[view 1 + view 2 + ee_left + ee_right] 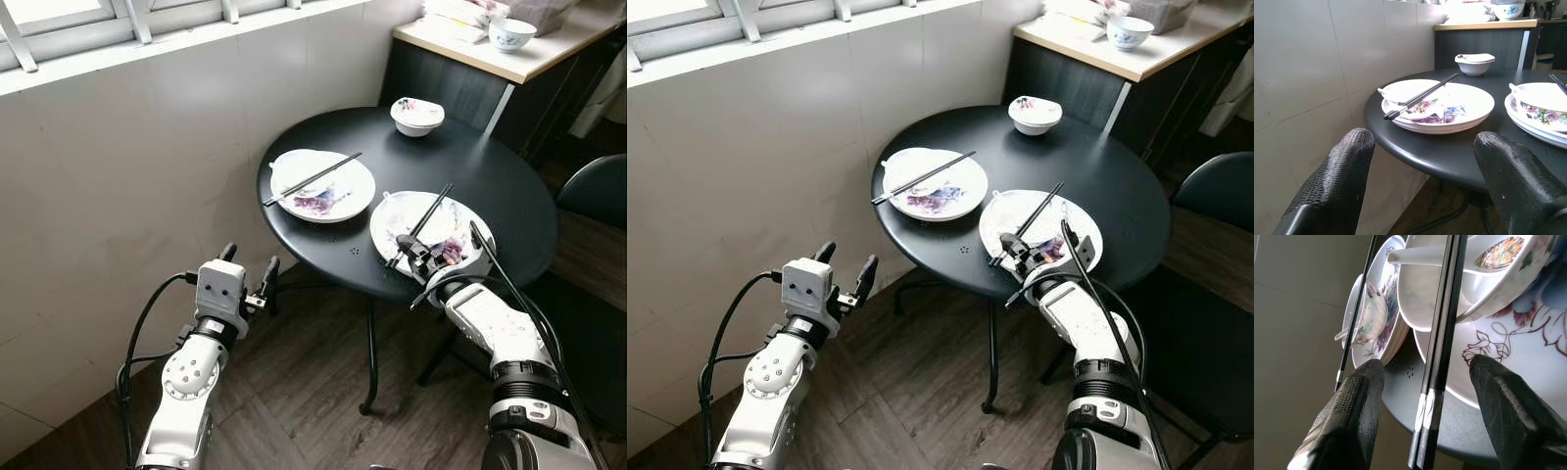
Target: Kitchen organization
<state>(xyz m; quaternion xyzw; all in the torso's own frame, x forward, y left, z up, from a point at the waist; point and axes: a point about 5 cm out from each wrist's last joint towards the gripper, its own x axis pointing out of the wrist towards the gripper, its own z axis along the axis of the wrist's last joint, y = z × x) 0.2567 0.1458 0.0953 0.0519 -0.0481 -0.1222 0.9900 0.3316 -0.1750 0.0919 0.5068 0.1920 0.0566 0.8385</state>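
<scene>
No words, numbers or signs can be read anywhere. The plates (323, 186) on the round black table (490, 176) have only flower pictures in purple and blue — no letters. The small bowl (416, 115), at about 12 o'clock on the table, also shows just painted flowers. The chopsticks (1437, 357) have silver ends with no writing — nothing to read there either.

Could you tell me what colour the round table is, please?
The round table is black, seen best in the left eye view.
</scene>
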